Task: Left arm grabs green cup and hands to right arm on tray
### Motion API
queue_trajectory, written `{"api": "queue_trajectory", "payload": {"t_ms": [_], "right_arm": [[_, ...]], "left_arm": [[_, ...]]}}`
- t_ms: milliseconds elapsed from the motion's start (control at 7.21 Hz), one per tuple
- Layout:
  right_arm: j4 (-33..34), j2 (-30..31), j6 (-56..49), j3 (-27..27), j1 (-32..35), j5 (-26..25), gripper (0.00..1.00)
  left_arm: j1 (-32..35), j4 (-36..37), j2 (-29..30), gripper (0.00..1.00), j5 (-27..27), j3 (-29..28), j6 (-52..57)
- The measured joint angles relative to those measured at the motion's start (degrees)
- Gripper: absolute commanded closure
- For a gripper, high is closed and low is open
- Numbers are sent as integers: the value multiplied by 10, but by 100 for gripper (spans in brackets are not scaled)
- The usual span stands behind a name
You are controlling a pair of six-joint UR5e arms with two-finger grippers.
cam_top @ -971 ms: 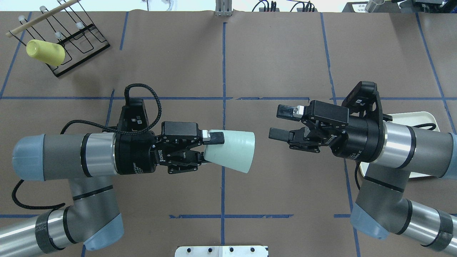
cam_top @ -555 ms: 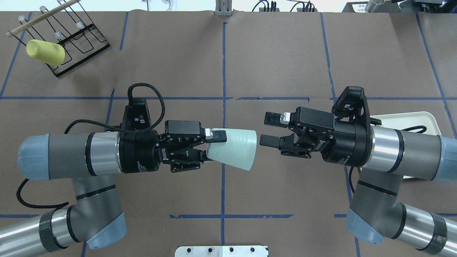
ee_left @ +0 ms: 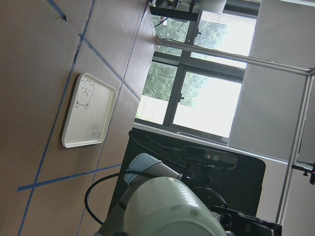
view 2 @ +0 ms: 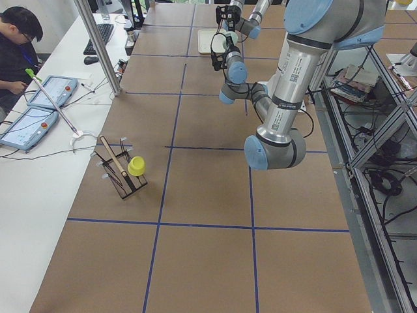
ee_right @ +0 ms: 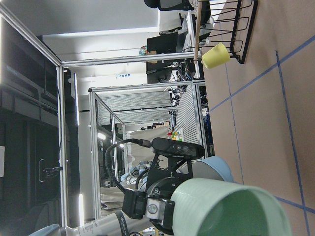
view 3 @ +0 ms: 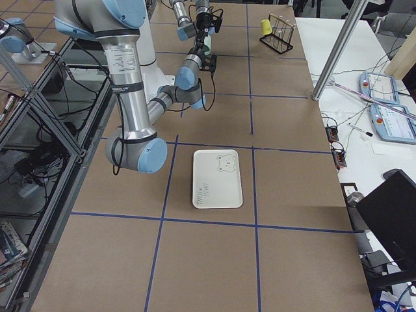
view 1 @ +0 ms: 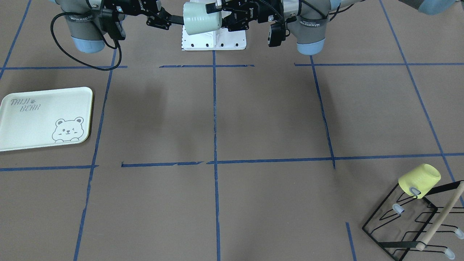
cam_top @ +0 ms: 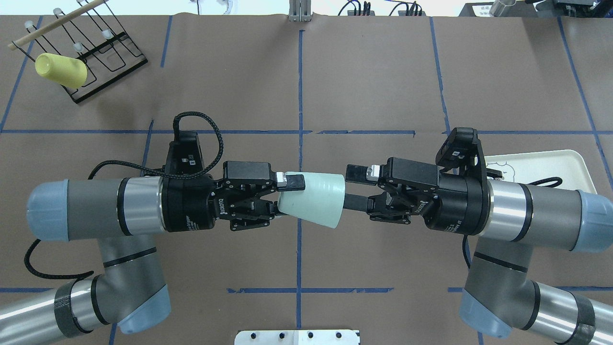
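The green cup point(cam_top: 313, 199) is held in the air on its side over the table's middle, mouth toward the right arm. My left gripper point(cam_top: 286, 196) is shut on its base end. My right gripper point(cam_top: 349, 188) is open at the cup's mouth: one finger lies just outside the rim, and the other reaches the mouth, though I cannot tell if it is inside. The cup also shows in the front view point(view 1: 201, 18), the left wrist view point(ee_left: 167, 206) and the right wrist view point(ee_right: 226, 206). The tray point(cam_top: 550, 163) lies flat under the right arm and holds nothing point(view 1: 43, 117).
A yellow cup point(cam_top: 60, 69) hangs on a black wire rack point(cam_top: 103, 57) at the table's far left corner. Blue tape lines cross the brown table. A white plate point(cam_top: 297, 337) sits at the near edge.
My right gripper has moved left, still open, from well clear of the cup to its rim. My left arm has eased the cup slightly to the right.
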State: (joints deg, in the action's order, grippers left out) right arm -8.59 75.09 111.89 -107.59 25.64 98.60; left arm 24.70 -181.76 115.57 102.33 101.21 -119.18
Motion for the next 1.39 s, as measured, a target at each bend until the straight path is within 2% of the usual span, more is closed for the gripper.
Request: {"api": "queue_trajectory", "payload": {"t_ms": [277, 416, 555, 693, 832, 1109, 1387], "right_arm": [[14, -11, -1, 0, -1, -1, 10], [31, -23, -1, 0, -1, -2, 27], [44, -30, 0, 0, -2, -2, 52], [49, -32, 0, 0, -3, -2, 67], [51, -32, 0, 0, -4, -1, 74], [51, -30, 0, 1, -4, 0, 82], [47, -29, 0, 1, -4, -1, 85]], "left_arm": [[0, 0, 0, 64, 0, 0, 0], [0, 0, 0, 64, 0, 0, -1], [0, 0, 0, 64, 0, 0, -1], [1, 0, 0, 64, 0, 0, -1], [1, 0, 0, 64, 0, 0, -1], [1, 0, 0, 64, 0, 0, -1], [1, 0, 0, 60, 1, 0, -1]]}}
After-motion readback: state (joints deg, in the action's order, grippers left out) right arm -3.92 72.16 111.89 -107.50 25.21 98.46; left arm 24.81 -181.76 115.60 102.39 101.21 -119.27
